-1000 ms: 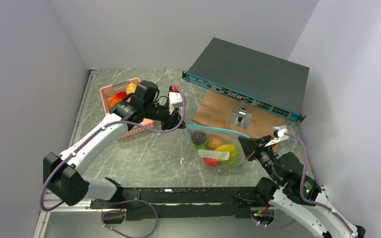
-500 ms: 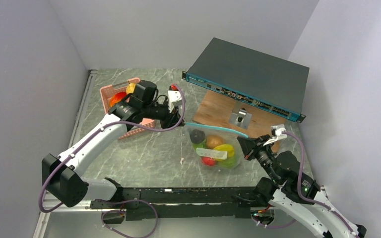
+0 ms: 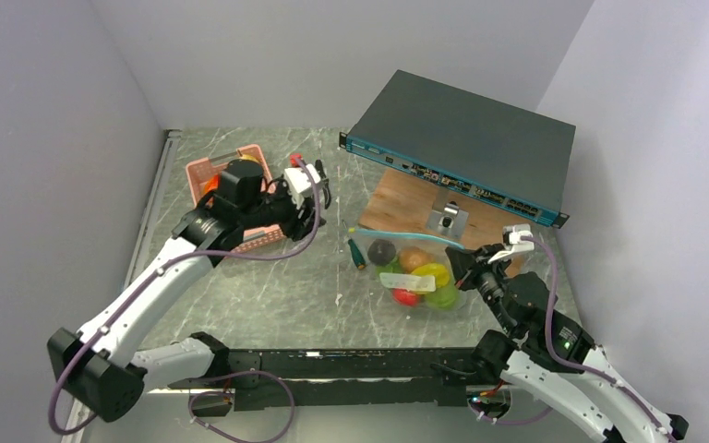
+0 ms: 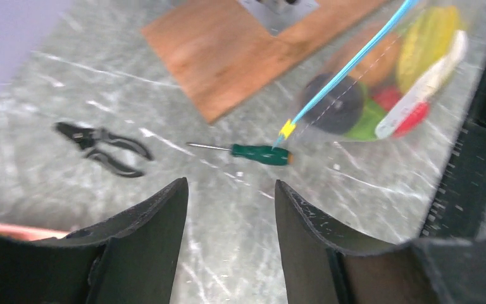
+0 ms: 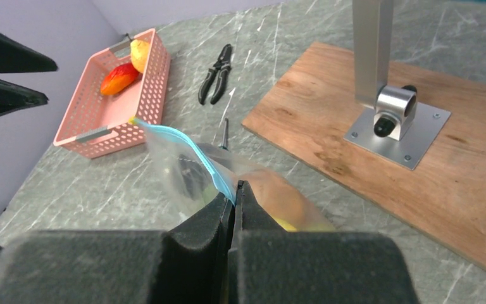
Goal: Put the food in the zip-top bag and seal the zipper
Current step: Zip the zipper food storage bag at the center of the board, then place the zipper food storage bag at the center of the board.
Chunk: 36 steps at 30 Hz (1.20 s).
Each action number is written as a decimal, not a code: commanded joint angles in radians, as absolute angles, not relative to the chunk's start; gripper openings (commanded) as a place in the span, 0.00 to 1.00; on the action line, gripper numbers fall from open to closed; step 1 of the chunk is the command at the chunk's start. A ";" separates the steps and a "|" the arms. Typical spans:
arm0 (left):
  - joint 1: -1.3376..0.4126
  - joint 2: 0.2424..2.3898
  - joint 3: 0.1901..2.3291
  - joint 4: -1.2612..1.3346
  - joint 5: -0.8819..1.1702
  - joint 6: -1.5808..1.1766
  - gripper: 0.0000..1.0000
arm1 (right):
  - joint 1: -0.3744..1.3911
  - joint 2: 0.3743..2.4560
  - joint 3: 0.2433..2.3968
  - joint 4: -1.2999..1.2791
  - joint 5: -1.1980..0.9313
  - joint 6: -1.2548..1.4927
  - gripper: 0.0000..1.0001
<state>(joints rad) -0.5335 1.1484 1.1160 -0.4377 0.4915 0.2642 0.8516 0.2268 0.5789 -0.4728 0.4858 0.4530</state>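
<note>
The clear zip-top bag lies right of centre, holding several pieces of food: dark, brown, yellow, green and red. Its teal zipper runs along the far edge. My right gripper is shut on the zipper's right end; in the right wrist view the gripper pinches the strip. My left gripper is open and empty, above the table left of the bag; its wrist view shows the gripper, the bag and the zipper. A red-orange fruit and a yellow one lie in the pink basket.
A green-handled screwdriver lies by the bag's left end, black pliers further left. A wooden board with a metal bracket and a dark network switch stand behind the bag. The basket sits partly under my left arm.
My left gripper has left the zipper's left end and drawn back to the left towards the basket. The bag has shifted right, and the screwdriver now shows.
</note>
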 commanded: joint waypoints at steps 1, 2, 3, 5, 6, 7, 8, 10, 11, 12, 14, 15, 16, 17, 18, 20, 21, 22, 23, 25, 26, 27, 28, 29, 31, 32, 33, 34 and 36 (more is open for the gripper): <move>-0.534 1.047 1.074 -0.302 0.191 0.225 0.58 | 0.851 0.279 0.682 -0.432 0.552 0.405 0.00; -0.533 1.027 1.062 -0.287 0.139 0.218 0.58 | 0.850 0.301 0.698 -0.435 0.561 0.398 0.00; -0.533 1.009 1.049 -0.271 0.092 0.212 0.59 | 0.850 0.322 0.711 -0.436 0.568 0.388 0.00; -0.533 0.966 1.014 -0.237 0.012 0.205 0.61 | 0.850 0.358 0.741 -0.437 0.578 0.371 0.00; -0.533 0.947 1.001 -0.222 -0.028 0.204 0.62 | 0.850 0.376 0.749 -0.435 0.582 0.364 0.00; -0.534 0.928 0.988 -0.203 -0.062 0.203 0.65 | 0.851 0.392 0.757 -0.433 0.582 0.360 0.00; -0.533 0.913 0.976 -0.189 -0.091 0.202 0.67 | 0.850 0.414 0.762 -0.429 0.573 0.357 0.00; -0.533 0.885 0.958 -0.168 -0.138 0.197 0.73 | 0.850 0.468 0.773 -0.426 0.517 0.358 0.00; -0.533 0.874 0.951 -0.159 -0.155 0.195 0.75 | 0.850 0.500 0.774 -0.420 0.475 0.365 0.00; -0.533 0.864 0.944 -0.151 -0.167 0.194 0.81 | 0.851 0.534 0.766 -0.405 0.425 0.375 0.00; -0.533 0.848 0.935 -0.141 -0.199 0.191 0.93 | 0.859 0.566 0.731 -0.341 0.330 0.403 0.00; -0.533 0.840 0.931 -0.137 -0.211 0.189 0.98 | 0.869 0.575 0.709 -0.308 0.314 0.418 0.00; -0.533 0.832 0.927 -0.131 -0.236 0.189 0.99 | 0.882 0.588 0.686 -0.277 0.289 0.433 0.00; -0.533 0.823 0.921 -0.123 -0.255 0.189 1.00 | 0.901 0.602 0.665 -0.245 0.279 0.446 0.00; -0.533 0.812 0.914 -0.116 -0.271 0.190 1.00 | 0.926 0.616 0.650 -0.217 0.278 0.458 0.00; -0.533 0.791 0.898 -0.100 -0.295 0.193 1.00 | 1.021 0.660 0.630 -0.166 0.317 0.470 0.00; -0.534 0.782 0.891 -0.091 -0.301 0.192 1.00 | 1.055 0.686 0.626 -0.146 0.351 0.470 0.00; -0.534 0.774 0.887 -0.085 -0.305 0.193 1.00 | 1.126 0.718 0.628 -0.124 0.378 0.463 0.00; -0.533 0.766 0.882 -0.079 -0.308 0.194 1.00 | 1.169 0.748 0.632 -0.105 0.398 0.459 0.00; -0.534 0.753 0.875 -0.072 -0.318 0.195 1.00 | 1.235 0.814 0.643 -0.063 0.422 0.456 0.00; -0.533 0.748 0.872 -0.067 -0.321 0.197 1.00 | 1.256 0.847 0.647 -0.040 0.427 0.459 0.00; -0.533 0.743 0.869 -0.064 -0.327 0.198 1.00 | 1.272 0.879 0.648 -0.013 0.422 0.463 0.00; -0.533 0.739 0.867 -0.060 -0.330 0.199 1.00 | 1.286 0.910 0.650 0.008 0.415 0.468 0.00; -0.533 0.735 0.867 -0.060 -0.337 0.199 1.00 | 1.297 0.947 0.651 0.041 0.405 0.473 0.00; -0.534 0.727 0.863 -0.057 -0.350 0.201 1.00 | 1.322 1.029 0.660 0.087 0.383 0.482 0.00; -0.534 0.722 0.860 -0.055 -0.357 0.202 1.00 | 1.335 1.069 0.666 0.108 0.379 0.486 0.00; -0.533 0.716 0.857 -0.051 -0.362 0.203 1.00 | 1.348 1.103 0.671 0.134 0.374 0.492 0.00; -0.534 0.709 0.853 -0.046 -0.368 0.206 1.00 | 1.363 1.141 0.676 0.153 0.364 0.498 0.00; -0.533 0.697 0.845 -0.038 -0.377 0.209 1.00 | 1.393 1.214 0.694 0.191 0.344 0.507 0.00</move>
